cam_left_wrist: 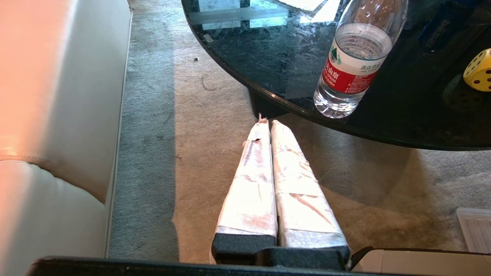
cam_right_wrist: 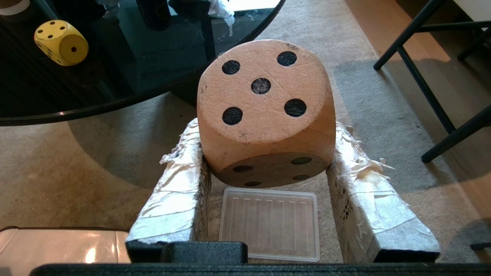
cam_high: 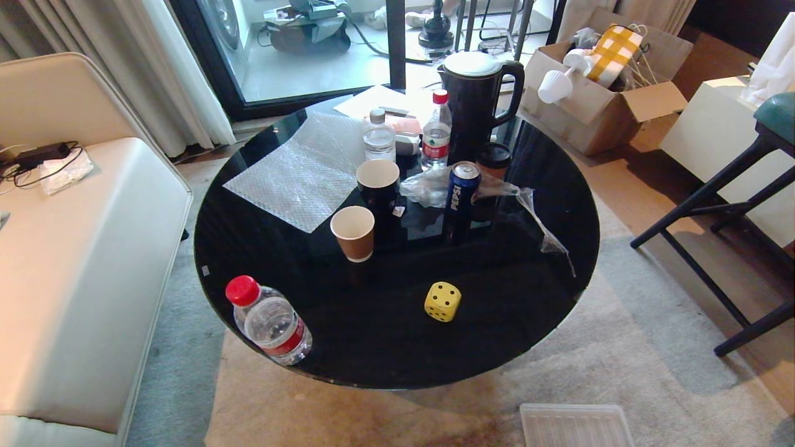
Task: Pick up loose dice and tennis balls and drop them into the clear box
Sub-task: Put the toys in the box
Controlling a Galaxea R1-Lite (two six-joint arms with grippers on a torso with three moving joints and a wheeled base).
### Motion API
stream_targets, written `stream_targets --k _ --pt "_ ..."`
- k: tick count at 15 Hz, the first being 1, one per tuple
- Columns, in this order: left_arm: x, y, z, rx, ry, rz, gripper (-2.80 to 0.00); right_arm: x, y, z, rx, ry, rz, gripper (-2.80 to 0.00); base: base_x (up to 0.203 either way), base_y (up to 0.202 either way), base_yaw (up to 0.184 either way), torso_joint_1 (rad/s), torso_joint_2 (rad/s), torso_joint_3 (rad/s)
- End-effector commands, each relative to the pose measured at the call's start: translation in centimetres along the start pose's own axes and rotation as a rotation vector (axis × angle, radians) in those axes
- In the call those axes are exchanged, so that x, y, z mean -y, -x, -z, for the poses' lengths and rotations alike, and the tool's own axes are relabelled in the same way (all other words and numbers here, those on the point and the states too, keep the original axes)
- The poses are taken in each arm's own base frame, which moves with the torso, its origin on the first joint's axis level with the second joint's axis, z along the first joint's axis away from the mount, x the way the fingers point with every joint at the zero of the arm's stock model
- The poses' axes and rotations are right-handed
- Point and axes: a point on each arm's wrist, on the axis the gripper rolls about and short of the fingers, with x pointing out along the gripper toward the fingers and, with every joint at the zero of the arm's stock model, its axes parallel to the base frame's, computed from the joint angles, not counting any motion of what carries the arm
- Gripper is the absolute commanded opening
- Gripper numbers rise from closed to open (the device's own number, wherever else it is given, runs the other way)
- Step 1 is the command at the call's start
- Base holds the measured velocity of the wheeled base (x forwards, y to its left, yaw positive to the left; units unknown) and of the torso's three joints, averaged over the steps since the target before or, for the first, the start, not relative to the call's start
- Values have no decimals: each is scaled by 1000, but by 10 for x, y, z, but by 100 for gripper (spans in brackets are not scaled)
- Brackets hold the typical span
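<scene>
My right gripper [cam_right_wrist: 266, 132] is shut on a tan die [cam_right_wrist: 264, 103] with black dots, held off the floor above the carpet beside the table's edge. A yellow die [cam_high: 442, 302] lies loose on the round black glass table [cam_high: 509, 335] near its front edge; it also shows in the right wrist view [cam_right_wrist: 60, 42] and the left wrist view [cam_left_wrist: 478, 71]. My left gripper [cam_left_wrist: 268, 123] is shut and empty, parked over the carpet between sofa and table. Neither arm shows in the head view. The tennis balls are out of view.
The clear ribbed box lies on the carpet below the held die [cam_high: 574, 425]. A water bottle [cam_high: 270, 321] stands at the table's front left. Paper cups [cam_high: 353, 231], a Pepsi can [cam_high: 463, 186] and a black kettle [cam_high: 478, 105] crowd the middle. Sofa [cam_high: 74, 248] left, stool [cam_high: 745, 186] right.
</scene>
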Motion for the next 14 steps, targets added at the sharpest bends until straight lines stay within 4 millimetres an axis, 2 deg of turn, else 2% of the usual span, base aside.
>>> stream_targets --k 1,9,14 --pt "0 0 0 0 0 0 -280 0 0 1 -4 1 -1 -280 0 0 0 0 0 0" --pt "0 0 0 0 0 0 -280 0 0 1 -4 1 -1 -280 0 0 0 0 0 0" --pt "0 0 0 0 2 0 -280 0 0 1 -4 -1 -1 -280 -157 0 1 2 2 2"
